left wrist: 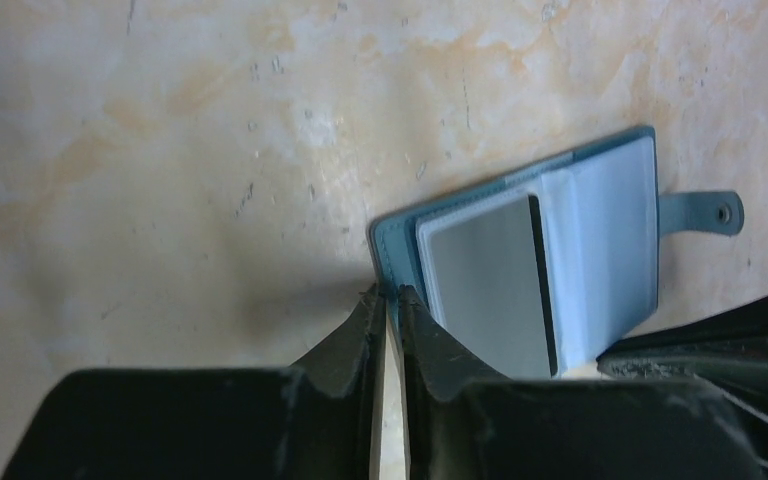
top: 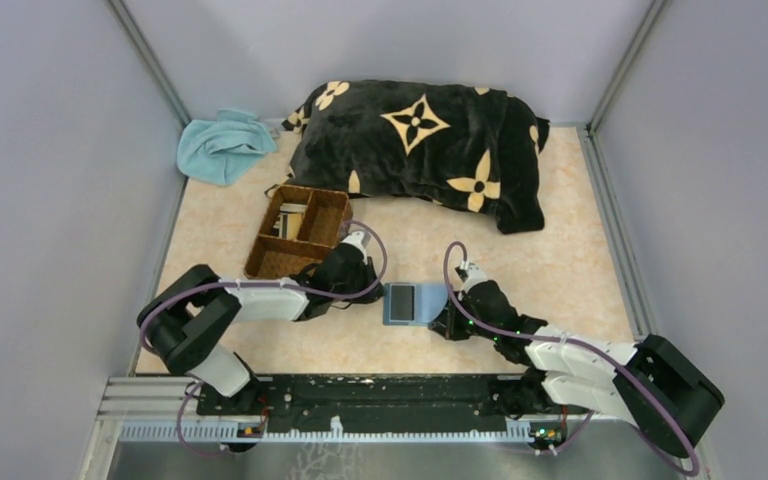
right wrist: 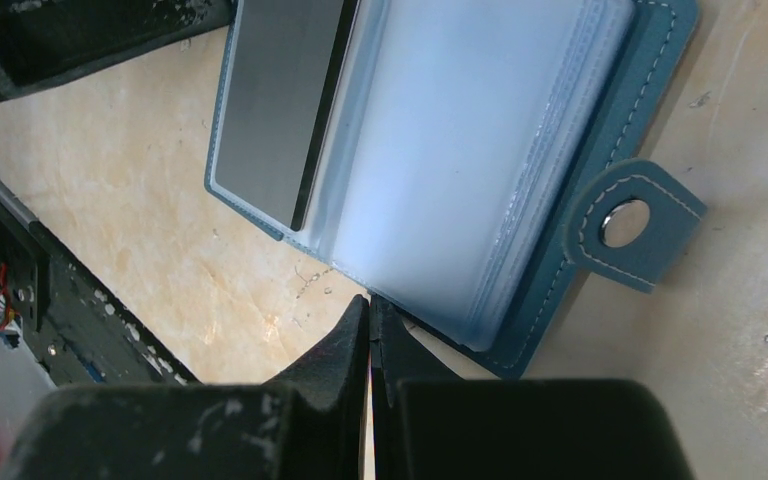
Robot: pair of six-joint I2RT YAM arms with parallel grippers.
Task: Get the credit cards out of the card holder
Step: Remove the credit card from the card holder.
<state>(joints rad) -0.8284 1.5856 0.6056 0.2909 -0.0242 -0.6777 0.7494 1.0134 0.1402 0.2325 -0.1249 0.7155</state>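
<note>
Surface: beige marbled bench (top: 580, 250), boxed by plain lilac-grey walls (top: 60, 150) at left, back and right.

Count, top view:
- Two arms, bases at bottom of frame.
- One black cushion (top: 430, 150) with tan flower motifs, upper centre.
- One brown woven tray (top: 300, 235) with compartments, left of centre.
- One light blue cloth (top: 222, 145), upper left.
- One card holder (top: 415, 302), centre, flat on the bench between the two pincers.

Card holder: lies open, teal cover with pale stitching, clear pale sleeves inside, clasp tab (right wrist: 630, 225) with metal snap sticking out.

One grey card (left wrist: 490, 285) with a dark edge shows in a sleeve.

Left pincer (left wrist: 388, 297): narrow slit, the holder's corner edge running in between the tips.

Right pincer (right wrist: 370, 305): fully closed, gripping nothing, tips at the holder's near edge.
</note>
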